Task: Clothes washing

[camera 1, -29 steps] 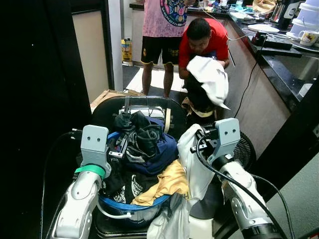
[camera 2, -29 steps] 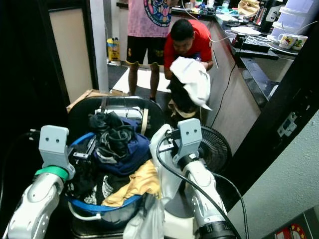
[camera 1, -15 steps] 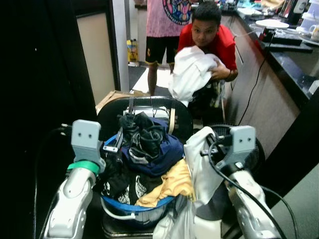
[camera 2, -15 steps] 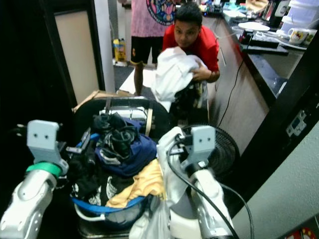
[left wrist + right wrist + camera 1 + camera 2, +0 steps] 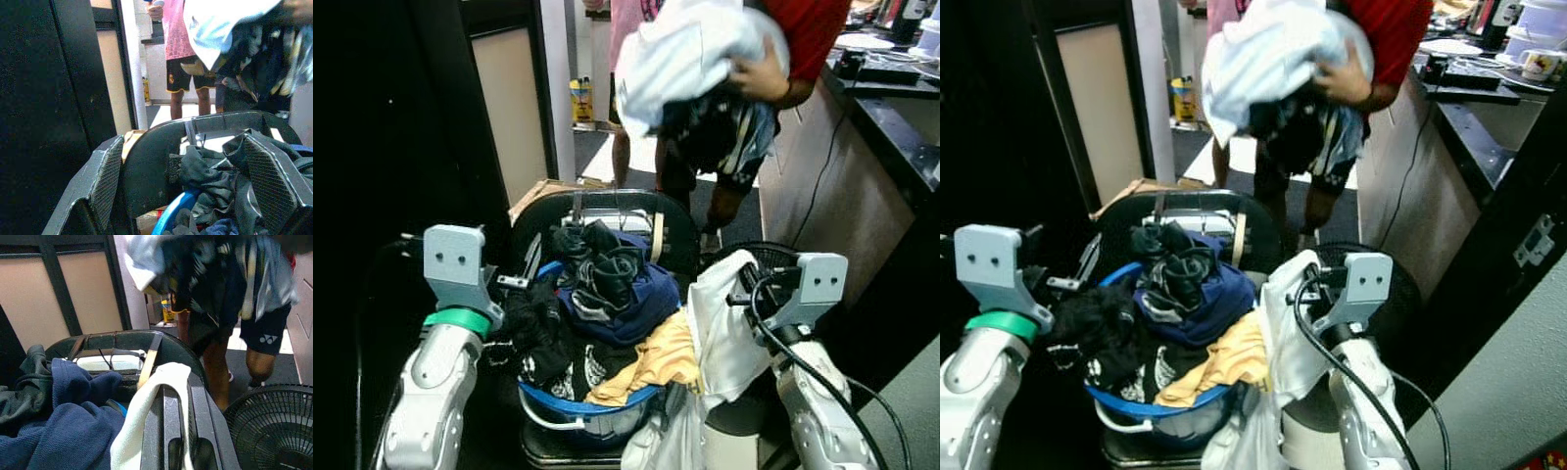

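A blue laundry basket (image 5: 578, 401) heaped with clothes stands before me: a navy garment (image 5: 622, 294), black ones (image 5: 538, 328) and a yellow one (image 5: 656, 357). My left gripper (image 5: 183, 142) is open at the basket's left side, its fingers (image 5: 105, 176) spread wide around the heap's edge. My right gripper (image 5: 183, 431) is at the right side, shut on a white garment (image 5: 724, 333) that drapes over it and hangs down. A person in a red shirt holds a bundle of white and dark clothes (image 5: 695, 59) above the basket's far side.
A black chair back (image 5: 607, 208) rises behind the basket. A floor fan (image 5: 274, 426) stands at the right, below a dark kitchen counter (image 5: 891, 117). A dark door panel (image 5: 391, 147) closes the left. A second person in a pink shirt (image 5: 176, 34) stands in the doorway.
The person in red has stood up from a crouch and lifted the bundle of clothes higher and closer to the basket. My right gripper keeps its hold at the basket, and my open left gripper has risen.
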Robot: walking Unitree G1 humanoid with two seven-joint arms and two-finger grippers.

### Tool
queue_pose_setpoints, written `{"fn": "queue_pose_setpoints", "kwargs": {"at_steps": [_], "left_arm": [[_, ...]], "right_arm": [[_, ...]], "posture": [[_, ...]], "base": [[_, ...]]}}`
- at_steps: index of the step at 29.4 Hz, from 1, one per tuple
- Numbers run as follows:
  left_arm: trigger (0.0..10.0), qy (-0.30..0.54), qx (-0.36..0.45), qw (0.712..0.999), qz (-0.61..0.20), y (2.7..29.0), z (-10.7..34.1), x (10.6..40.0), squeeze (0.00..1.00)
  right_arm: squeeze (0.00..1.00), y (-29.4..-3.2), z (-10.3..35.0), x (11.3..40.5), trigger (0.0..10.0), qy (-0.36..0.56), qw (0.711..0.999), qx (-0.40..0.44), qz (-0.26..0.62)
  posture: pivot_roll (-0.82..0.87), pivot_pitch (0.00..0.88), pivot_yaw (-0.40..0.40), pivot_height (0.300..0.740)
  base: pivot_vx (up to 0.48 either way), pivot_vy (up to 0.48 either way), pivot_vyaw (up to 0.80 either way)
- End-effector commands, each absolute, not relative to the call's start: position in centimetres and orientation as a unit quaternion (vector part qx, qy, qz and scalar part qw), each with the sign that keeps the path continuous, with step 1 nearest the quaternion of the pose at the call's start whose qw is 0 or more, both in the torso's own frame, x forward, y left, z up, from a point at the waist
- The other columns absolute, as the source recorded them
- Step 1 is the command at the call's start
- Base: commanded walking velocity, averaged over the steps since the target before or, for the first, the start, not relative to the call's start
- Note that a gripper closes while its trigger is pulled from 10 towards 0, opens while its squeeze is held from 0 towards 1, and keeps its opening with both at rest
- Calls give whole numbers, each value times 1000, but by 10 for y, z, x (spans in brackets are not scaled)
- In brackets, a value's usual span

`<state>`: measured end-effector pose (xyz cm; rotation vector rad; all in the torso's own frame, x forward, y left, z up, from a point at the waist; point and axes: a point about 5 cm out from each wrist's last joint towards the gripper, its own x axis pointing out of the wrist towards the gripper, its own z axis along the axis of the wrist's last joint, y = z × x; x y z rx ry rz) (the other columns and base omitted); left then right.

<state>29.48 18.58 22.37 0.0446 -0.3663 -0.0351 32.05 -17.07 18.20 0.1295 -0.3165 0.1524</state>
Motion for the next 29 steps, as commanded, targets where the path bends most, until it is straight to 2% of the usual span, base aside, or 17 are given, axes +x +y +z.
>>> {"fn": "queue_pose_setpoints", "kwargs": {"at_steps": [1,14,29], "left_arm": [[10000,-178,12,984,-10,187,222,294,0],[10000,-183,-9,983,7,184,216,293,0],[10000,-184,-11,983,12,185,217,297,0]], "right_arm": [[0,-172,185,319,10000,-167,981,69,74],[0,-177,194,324,10000,-167,980,61,85],[0,-172,196,327,10000,-168,980,60,91]], "posture": [[98,56,56,740],[59,39,11,740],[64,34,20,740]], "base": [[0,0,0],[0,0,0],[0,0,0]]}}
